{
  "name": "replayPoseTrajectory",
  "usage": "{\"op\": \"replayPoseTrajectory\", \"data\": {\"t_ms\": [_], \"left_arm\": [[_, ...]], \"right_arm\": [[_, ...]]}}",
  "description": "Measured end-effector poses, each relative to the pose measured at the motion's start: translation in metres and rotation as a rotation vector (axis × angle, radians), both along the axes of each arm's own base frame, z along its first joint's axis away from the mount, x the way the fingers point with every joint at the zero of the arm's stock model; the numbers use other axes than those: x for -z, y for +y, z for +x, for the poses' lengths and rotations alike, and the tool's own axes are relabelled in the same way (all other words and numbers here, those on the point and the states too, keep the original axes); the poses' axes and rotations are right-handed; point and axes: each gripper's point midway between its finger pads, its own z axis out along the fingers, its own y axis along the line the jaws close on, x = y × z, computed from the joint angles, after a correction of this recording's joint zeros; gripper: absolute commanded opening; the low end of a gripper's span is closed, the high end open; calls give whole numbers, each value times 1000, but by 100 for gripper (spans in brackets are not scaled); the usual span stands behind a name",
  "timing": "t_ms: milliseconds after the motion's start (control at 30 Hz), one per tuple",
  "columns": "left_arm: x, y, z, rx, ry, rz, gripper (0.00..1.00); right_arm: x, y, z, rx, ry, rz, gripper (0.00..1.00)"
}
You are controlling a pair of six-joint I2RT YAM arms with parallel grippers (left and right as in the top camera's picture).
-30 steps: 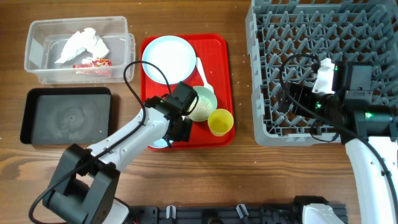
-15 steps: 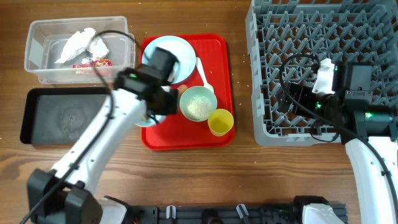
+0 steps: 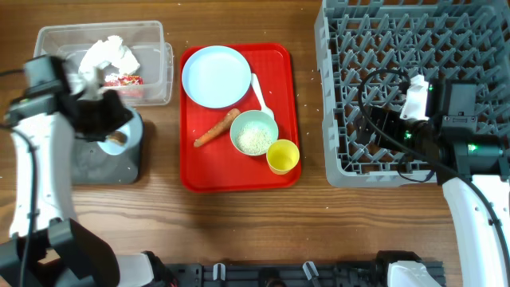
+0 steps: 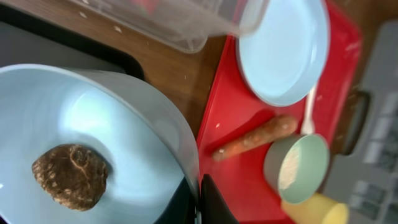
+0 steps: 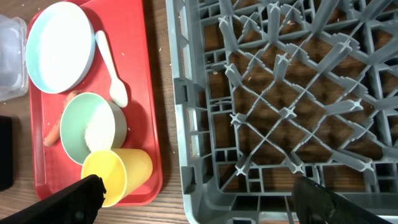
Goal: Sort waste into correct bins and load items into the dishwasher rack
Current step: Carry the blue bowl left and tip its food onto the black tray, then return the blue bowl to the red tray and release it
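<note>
While the left gripper [image 4: 198,198] pinches a round light blue bowl [image 4: 124,118], apparently above a black rectangular tray [image 3: 119,169], the right gripper [image 5: 199,199] gapes wide.

A wooden tabletop [image 3: 239,231] fills the overhead view to its left, top and right edges; its surface is a warm mid-brown, with grain running from left to right and darker streaks strung along it; faint seams between boards cross it the same way. The finish looks matte. Light falls evenly from above, and shadows on the wood are soft and lie close under whatever casts them. In both wrist views the same brown wood shows in narrow strips; in the left one it is blurred.
</note>
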Motion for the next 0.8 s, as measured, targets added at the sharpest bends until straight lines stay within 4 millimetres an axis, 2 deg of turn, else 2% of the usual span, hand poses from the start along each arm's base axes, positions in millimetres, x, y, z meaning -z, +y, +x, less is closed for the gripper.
{"op": "replayPoseTrajectory", "data": {"t_ms": [33,200,333,433,633,800], "left_arm": [[0,18,1,-35,-30,-72,4],[5,54,1,-93,-134,-358,4],[3,66,0,-124,-217,-574,4],[-7,78,3,-150,-314,-706,4],[-27,79,7,-146,-409,-797,4],[-31,75,9,-116,-441,-803,4]], "right_arm": [[0,0,0,0,0,0,100],[0,0,0,0,0,0,100],[0,0,0,0,0,0,100],[0,0,0,0,0,0,100],[0,0,0,-1,0,0,100],[0,0,0,0,-1,0,100]]}}
